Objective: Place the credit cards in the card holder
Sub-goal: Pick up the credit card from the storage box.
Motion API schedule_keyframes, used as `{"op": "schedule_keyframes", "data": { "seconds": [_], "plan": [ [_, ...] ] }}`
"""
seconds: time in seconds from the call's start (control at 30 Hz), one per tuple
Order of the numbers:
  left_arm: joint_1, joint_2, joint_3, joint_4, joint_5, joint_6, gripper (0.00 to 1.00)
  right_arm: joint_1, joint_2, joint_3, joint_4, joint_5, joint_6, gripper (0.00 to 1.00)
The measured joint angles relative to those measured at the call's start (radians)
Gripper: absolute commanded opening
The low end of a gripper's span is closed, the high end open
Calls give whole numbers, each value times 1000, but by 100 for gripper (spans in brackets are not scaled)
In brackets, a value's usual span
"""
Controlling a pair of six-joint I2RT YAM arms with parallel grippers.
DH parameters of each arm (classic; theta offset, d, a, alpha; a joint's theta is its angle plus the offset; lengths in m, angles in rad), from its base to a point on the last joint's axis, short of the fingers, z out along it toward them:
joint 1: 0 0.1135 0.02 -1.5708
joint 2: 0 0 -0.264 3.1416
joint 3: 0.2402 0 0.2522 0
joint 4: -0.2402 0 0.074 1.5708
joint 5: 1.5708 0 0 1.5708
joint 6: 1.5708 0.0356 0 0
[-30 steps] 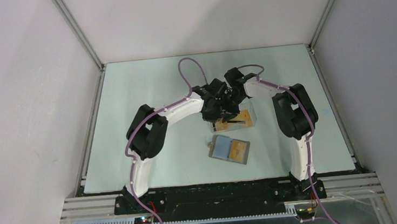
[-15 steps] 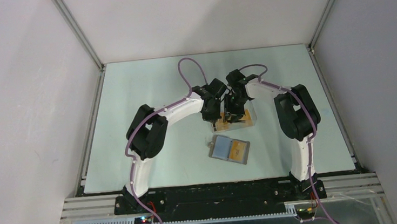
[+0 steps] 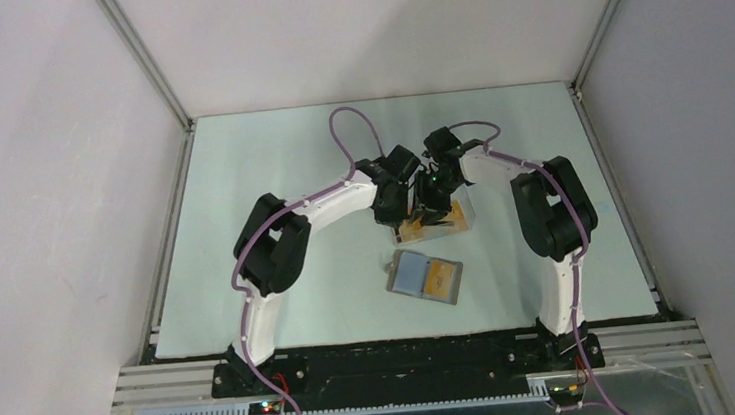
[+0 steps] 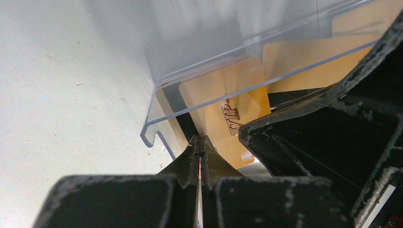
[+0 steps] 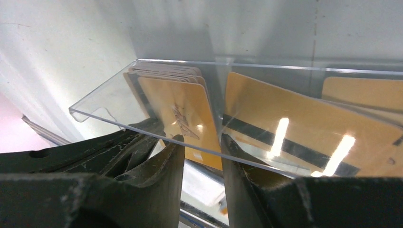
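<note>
1. card holder (image 3: 410, 275): lies open behind both grippers, toward the arm bases.
2. left gripper (image 4: 200, 141): clenched, empty, at the clear box (image 5: 112, 101) corner.
3. right gripper (image 5: 201, 140): jaws parted, nothing held; the nearer arm.
4. credit cards (image 5: 184, 107): stacked on end just ahead of its fingertips, long axis upright, inside the box.

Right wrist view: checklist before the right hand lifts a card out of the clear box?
1. Right hand lined up on the front credit card in the clear box: ok.
2. Card actually gripped: cannot tell; the jaws stand apart.
3. Only one card separated from the stack: cannot tell.
4. Left hand shut at the box's corner; whether it braces the box: cannot tell.
5. Card holder lying open on the table, near side of the box: ok.
6. Room left in the holder: cannot tell; one tucked card shows on its right face.
</note>
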Motion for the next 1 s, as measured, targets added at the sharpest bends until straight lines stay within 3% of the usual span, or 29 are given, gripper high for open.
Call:
{"op": "schedule_keyframes", "data": {
  "seconds": [1.0],
  "plan": [
    [3, -6, -10, 10, 10, -1, 0, -34, -40, -79, 119, -130, 45, 36]
  ]
}}
